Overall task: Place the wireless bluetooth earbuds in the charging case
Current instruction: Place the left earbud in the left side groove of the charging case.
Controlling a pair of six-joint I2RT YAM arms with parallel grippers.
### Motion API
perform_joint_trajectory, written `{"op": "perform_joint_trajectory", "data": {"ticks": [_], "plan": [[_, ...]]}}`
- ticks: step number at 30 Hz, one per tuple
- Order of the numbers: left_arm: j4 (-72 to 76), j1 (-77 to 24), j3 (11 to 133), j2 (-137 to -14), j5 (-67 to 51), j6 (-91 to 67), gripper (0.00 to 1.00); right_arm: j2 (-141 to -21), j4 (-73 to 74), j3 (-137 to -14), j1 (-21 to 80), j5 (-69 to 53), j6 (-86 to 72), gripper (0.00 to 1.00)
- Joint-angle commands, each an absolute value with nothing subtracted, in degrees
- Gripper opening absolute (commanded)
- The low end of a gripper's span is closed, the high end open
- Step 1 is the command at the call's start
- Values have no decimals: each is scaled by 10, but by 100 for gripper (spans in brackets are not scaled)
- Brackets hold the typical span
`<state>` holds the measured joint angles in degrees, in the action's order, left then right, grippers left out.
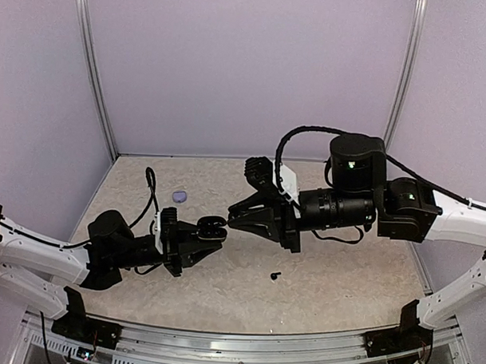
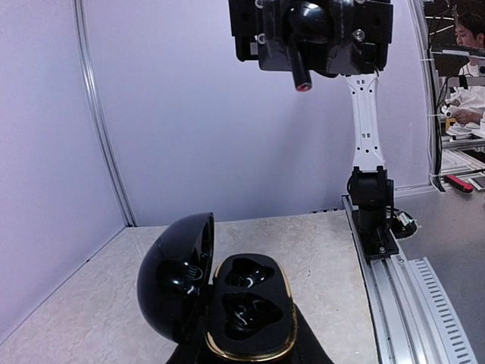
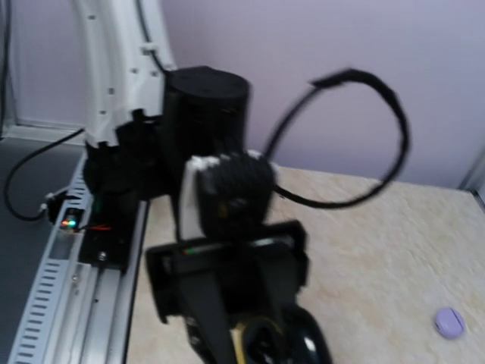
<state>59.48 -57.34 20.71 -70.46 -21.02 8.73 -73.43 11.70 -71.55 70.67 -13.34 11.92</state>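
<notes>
Black earbud (image 2: 301, 64), clenched in right fingers (image 1: 248, 206), points its stem at the open charging case (image 2: 250, 307); left fingers (image 1: 189, 238) grasp that case.

Charging case (image 2: 182, 280) glossy black plastic, table (image 2: 326, 250) matt and speckled.

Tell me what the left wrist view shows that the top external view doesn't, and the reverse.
Only the left wrist view: the inside of the open charging case, gold-rimmed, its two wells looking empty, and a black earbud with a red tip poking from the shut right hand. Only the top external view: a loose black earbud and a small lilac case on the table. Both: the black case, gripped by the left hand, and the right hand close to it.
</notes>
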Motion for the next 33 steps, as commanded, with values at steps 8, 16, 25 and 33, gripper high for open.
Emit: {"op": "perform_joint_trajectory", "data": {"ticks": [8, 16, 25, 33], "plan": [[620, -576, 236, -718, -285, 41, 0, -777, 92, -744, 738, -143, 181, 17], [633, -576, 238, -713, -309, 3, 0, -800, 71, -749, 738, -142, 206, 17], [636, -573, 242, -710, -339, -24, 0, -815, 58, -751, 738, -150, 212, 17], [627, -574, 243, -700, -325, -21, 0, -829, 57, -757, 739, -155, 212, 17]]}}
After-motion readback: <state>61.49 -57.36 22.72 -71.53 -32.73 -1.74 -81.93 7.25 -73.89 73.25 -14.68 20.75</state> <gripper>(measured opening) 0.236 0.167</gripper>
